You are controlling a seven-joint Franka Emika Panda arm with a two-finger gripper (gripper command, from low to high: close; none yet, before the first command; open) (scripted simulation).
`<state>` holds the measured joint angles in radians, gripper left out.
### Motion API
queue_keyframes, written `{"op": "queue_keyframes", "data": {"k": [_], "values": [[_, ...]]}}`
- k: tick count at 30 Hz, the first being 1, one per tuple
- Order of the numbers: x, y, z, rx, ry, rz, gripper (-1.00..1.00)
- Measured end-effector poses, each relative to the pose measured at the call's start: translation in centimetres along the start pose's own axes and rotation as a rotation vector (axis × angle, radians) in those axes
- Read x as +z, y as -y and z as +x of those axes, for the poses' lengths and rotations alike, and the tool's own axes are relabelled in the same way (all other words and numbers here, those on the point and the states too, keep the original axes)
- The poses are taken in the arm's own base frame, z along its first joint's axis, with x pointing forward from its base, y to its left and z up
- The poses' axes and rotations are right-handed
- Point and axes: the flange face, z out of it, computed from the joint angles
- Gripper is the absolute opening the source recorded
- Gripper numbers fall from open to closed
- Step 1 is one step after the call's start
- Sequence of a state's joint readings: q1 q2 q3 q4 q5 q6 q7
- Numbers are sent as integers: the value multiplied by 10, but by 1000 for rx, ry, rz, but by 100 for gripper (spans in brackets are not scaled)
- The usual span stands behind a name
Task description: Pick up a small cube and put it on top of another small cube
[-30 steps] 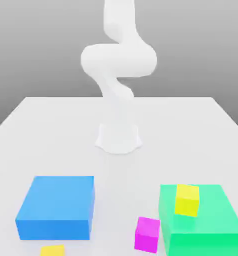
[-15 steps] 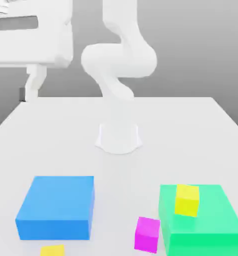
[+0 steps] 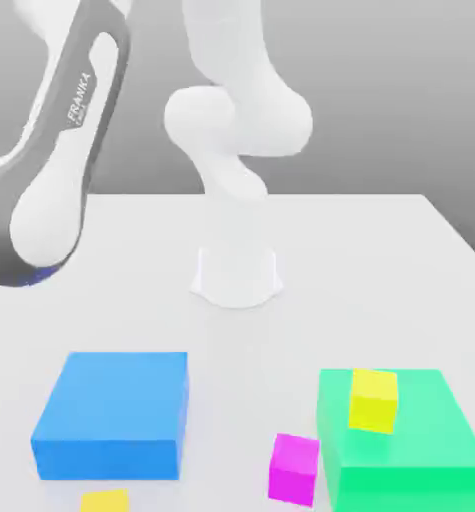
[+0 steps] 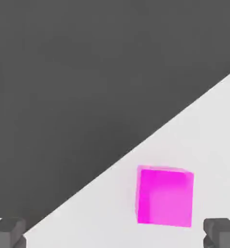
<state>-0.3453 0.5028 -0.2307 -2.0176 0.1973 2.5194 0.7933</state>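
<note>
Grey backdrop rises behind a white tabletop (image 3: 381,260) where the arm (image 3: 56,170) swings across the exterior view's left, with a big blue block (image 3: 116,412) at that side and a big green block (image 3: 401,450) at the right. One small yellow cube (image 3: 373,400) sits atop the green block, a small magenta cube (image 3: 295,467) stands on the tabletop just beside that block's left face, and another yellow cube (image 3: 105,500) lies in front of the blue block. From the hand view the jaws are spread wide, their fingertips (image 4: 7,232) well apart, with the magenta cube between and beyond them, untouched.
</note>
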Motion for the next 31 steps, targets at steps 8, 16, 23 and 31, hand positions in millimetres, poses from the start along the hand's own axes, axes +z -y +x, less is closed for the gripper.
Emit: {"op": "queue_keyframes", "data": {"k": [8, 16, 23, 31], "values": [[76, -7, 6, 16, 8, -18, -100], [21, -4, 1, 15, 10, -17, -100], [-30, 31, -159, -42, 14, -16, -100], [23, 32, -184, -52, 9, -17, 100]]}}
